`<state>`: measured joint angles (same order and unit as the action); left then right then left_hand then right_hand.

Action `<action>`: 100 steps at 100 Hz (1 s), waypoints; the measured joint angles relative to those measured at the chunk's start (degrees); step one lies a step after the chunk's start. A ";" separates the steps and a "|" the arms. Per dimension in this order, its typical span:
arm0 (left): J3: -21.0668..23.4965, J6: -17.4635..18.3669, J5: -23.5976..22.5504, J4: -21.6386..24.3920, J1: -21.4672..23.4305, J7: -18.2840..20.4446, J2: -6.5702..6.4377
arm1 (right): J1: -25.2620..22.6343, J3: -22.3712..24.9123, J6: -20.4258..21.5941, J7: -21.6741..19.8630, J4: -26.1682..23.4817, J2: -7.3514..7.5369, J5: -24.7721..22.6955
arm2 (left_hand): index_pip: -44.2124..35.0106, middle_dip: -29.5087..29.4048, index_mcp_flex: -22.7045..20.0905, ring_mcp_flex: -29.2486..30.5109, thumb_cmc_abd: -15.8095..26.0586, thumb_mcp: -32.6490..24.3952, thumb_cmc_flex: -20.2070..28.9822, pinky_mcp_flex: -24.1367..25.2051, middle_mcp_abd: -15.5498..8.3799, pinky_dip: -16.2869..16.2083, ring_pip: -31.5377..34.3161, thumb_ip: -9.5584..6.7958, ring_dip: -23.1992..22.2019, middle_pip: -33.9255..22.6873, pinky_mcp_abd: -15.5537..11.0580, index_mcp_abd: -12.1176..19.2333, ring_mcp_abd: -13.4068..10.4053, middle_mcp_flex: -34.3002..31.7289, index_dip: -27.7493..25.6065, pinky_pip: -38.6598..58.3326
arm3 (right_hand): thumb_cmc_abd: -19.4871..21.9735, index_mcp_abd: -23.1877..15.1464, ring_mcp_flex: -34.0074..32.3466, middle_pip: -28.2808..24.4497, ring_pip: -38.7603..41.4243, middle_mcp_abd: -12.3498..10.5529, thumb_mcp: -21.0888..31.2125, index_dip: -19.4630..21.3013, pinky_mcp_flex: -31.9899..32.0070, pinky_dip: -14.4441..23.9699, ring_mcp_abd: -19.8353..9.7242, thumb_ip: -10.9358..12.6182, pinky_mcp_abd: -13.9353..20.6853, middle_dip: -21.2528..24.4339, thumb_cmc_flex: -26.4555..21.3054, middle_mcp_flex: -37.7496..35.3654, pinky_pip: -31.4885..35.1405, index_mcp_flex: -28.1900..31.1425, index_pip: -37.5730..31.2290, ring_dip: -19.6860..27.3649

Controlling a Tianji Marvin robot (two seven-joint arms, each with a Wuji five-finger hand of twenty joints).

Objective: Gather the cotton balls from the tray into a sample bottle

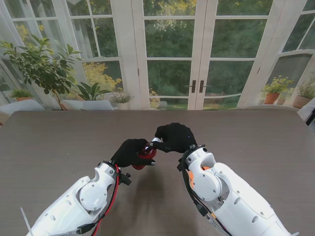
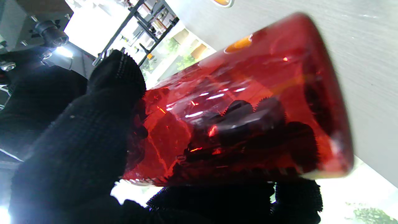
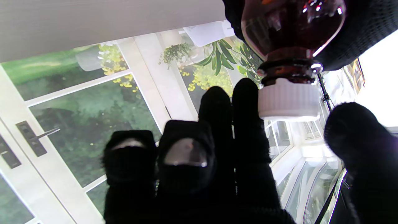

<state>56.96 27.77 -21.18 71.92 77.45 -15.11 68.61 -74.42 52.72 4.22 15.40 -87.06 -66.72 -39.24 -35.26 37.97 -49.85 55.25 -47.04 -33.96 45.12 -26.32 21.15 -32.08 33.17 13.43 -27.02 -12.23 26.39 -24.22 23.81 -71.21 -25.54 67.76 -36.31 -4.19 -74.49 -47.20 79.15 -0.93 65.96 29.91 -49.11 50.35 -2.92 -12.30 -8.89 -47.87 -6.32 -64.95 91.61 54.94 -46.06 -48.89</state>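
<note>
A dark wood-grain table (image 1: 59,147) lies bare.

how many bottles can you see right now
1. The red bottle is held off the table by the left hand; the right hand is at its white cap.

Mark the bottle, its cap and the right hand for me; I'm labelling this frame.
bottle (image 2: 236,102): left wrist view, red glass body.
cap (image 3: 289,99): right wrist view, ribbed white side.
right hand (image 1: 173,137): stand view, gloved back.
</note>
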 measured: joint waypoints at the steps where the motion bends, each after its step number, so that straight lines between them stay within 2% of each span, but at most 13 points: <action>1: 0.00 0.00 0.00 0.00 0.00 0.00 0.00 | -0.01 0.01 0.00 -0.01 -0.01 0.00 0.01 | 0.00 0.00 0.00 0.00 0.00 0.00 0.00 0.00 0.00 0.00 0.00 0.00 0.00 0.00 0.00 0.00 0.00 0.00 0.00 0.00 | 0.00 0.00 0.00 0.00 0.00 0.00 0.00 0.00 0.00 0.00 0.00 0.01 0.00 0.00 0.00 0.00 0.00 0.00 0.00 0.00; 45: 0.14 0.04 -0.03 -0.05 -0.05 -0.05 0.00 | -0.03 -0.04 -0.32 -0.30 -0.08 0.11 -0.04 | 0.00 0.00 0.00 0.00 0.00 0.00 0.00 0.00 0.00 0.00 0.00 0.00 0.00 0.00 -0.01 0.00 0.00 0.00 0.00 0.00 | 0.00 0.30 0.00 0.00 0.01 0.00 0.00 0.00 0.00 0.00 0.00 0.27 0.00 0.01 -0.55 -0.02 0.00 -0.07 0.02 0.00; 79: 0.16 0.10 0.01 -0.04 -0.08 0.04 -0.01 | -0.06 0.11 -1.01 -0.25 -0.38 0.08 0.08 | 0.00 0.00 0.00 0.00 0.00 0.00 0.00 0.00 0.00 0.00 0.00 0.00 0.00 0.00 -0.01 0.00 0.00 0.00 0.00 0.00 | 0.00 3.67 0.00 0.00 0.00 0.00 -2.04 -0.75 0.00 0.00 0.00 0.27 0.00 0.01 1.10 0.22 0.00 -5.77 2.18 0.00; 100: 0.19 0.10 0.02 -0.04 -0.07 0.22 -0.03 | -0.09 0.40 -1.11 -0.19 -0.42 0.00 0.48 | 0.00 0.00 0.00 0.00 0.00 0.00 0.00 0.00 0.00 0.00 0.00 0.00 0.00 0.00 -0.01 0.00 0.00 0.00 0.00 0.00 | 1.10 4.26 0.00 0.01 0.00 0.00 -4.16 -2.16 0.05 0.00 0.00 0.27 0.00 0.01 1.79 1.24 0.00 -8.86 3.80 0.00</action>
<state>57.15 27.87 -21.16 71.88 77.38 -14.89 68.58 -74.51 53.12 3.11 15.21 -87.48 -66.72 -38.76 -35.26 37.97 -49.85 55.25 -47.04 -33.96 45.12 -26.32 21.15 -32.08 33.16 13.43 -27.02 -12.23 26.38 -24.22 23.81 -71.21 -25.54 67.76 -35.21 0.07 -74.49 -47.19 79.16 -0.93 61.80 27.75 -49.06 50.35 -2.92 -12.03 -8.89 -47.86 -4.53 -63.71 91.61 46.07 -42.26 -48.89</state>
